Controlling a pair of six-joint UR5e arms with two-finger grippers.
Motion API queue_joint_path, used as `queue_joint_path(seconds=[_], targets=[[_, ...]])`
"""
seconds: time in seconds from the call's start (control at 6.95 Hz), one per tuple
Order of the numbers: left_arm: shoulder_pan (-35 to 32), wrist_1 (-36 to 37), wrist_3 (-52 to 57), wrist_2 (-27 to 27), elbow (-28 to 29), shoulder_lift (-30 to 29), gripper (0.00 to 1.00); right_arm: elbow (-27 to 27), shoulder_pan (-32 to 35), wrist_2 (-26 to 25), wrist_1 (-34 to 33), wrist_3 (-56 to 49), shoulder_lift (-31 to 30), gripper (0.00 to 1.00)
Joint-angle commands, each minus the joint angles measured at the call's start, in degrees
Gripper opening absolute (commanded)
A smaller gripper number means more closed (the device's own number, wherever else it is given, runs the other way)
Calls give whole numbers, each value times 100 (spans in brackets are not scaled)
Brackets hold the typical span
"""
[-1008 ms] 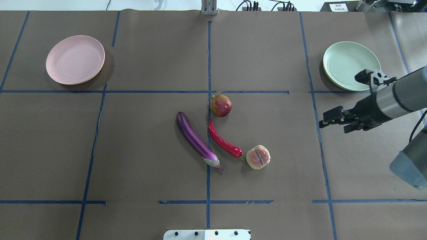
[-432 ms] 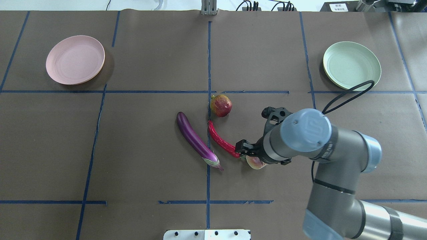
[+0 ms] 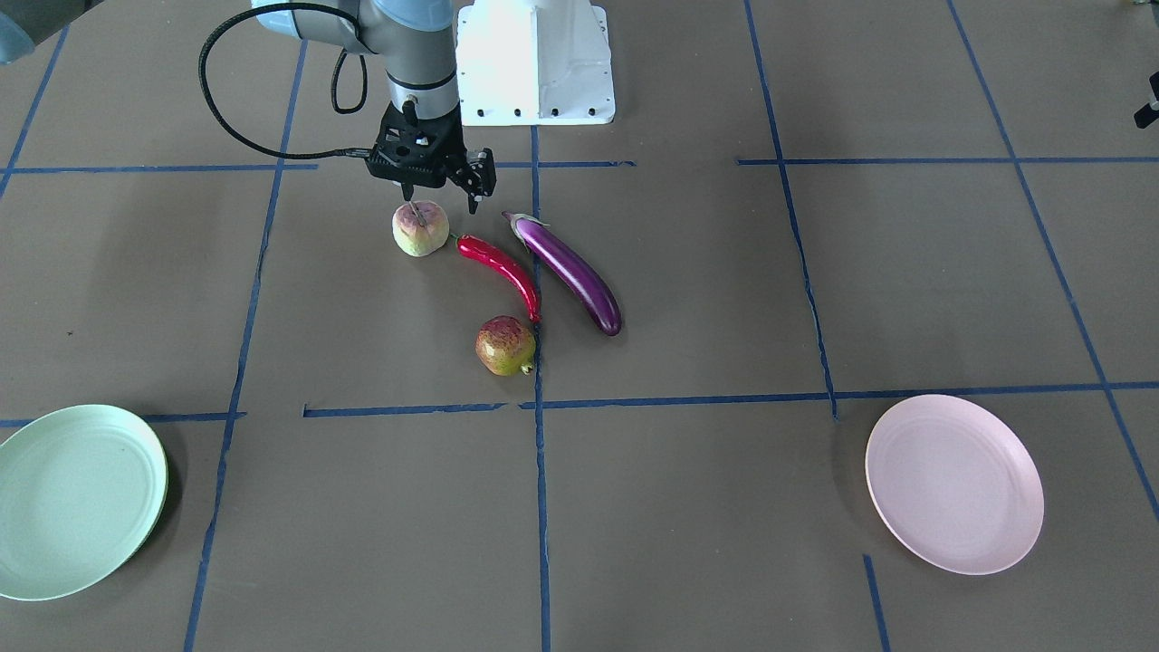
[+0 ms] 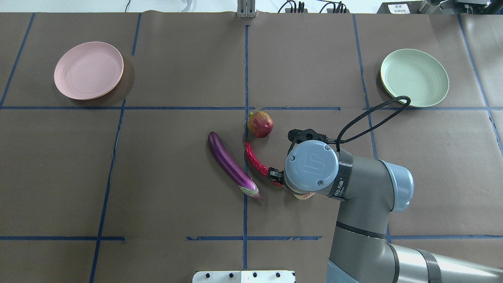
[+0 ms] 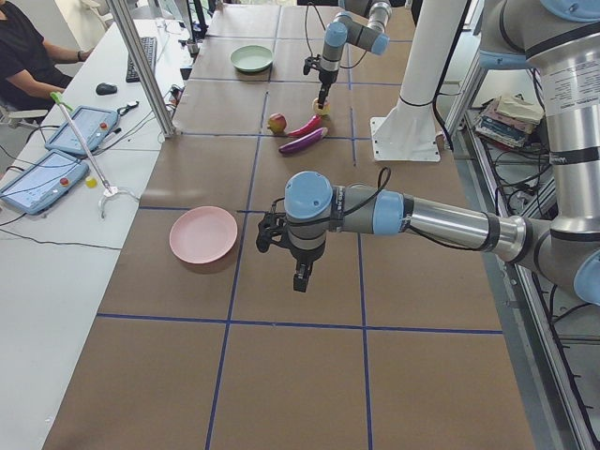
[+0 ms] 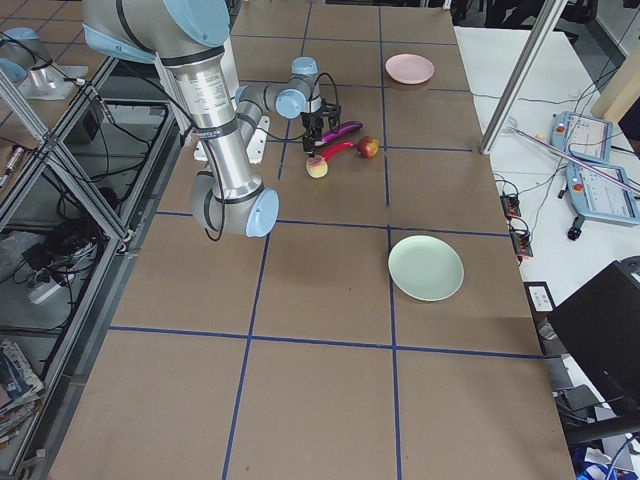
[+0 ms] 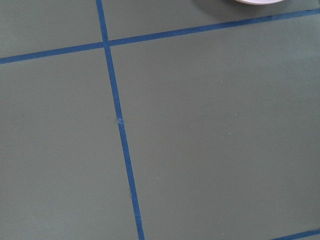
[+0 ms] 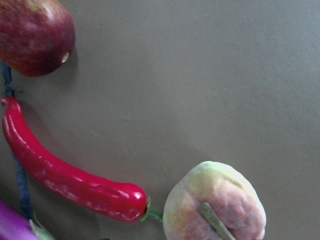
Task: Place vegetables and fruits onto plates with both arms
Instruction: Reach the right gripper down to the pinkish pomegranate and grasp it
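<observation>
The pale peach (image 3: 421,230) lies on the brown table beside the stem end of the red chili (image 3: 500,263). The purple eggplant (image 3: 570,272) lies next to the chili, and the red-and-yellow fruit (image 3: 504,345) sits at the chili's far tip. My right gripper (image 3: 441,197) is open and empty, pointing down just above the peach. In the overhead view my wrist hides most of the peach (image 4: 302,195). The right wrist view shows the peach (image 8: 215,202) and the chili (image 8: 70,175) close below. The green plate (image 4: 414,77) and the pink plate (image 4: 89,70) are empty. My left gripper (image 5: 300,278) hangs near the pink plate (image 5: 202,234); it is open.
The white robot base (image 3: 534,63) stands at the near table edge behind the produce. Blue tape lines (image 4: 245,70) cross the brown table cover. A black cable (image 4: 373,116) loops off my right wrist. Tablets (image 5: 56,155) lie on a side desk.
My right arm has swung in from beside the green plate to over the peach, then shifted slightly left. The fruits, vegetables and plates have not moved.
</observation>
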Motion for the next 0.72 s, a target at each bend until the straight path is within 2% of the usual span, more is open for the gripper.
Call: queue_joint_path(seconds=[0.0,0.43,0.58], targets=[[7,-6,-1,0,-5,0,100,-95,-103,-306,-331,-319,-19,96],[7,-23,-1,0,-23,0,100,-402,-148,-324,-270,-337,60,95],[7,-32,-1,0,-14,0,100,-403,-139,-342,-279,-338,-19,92]])
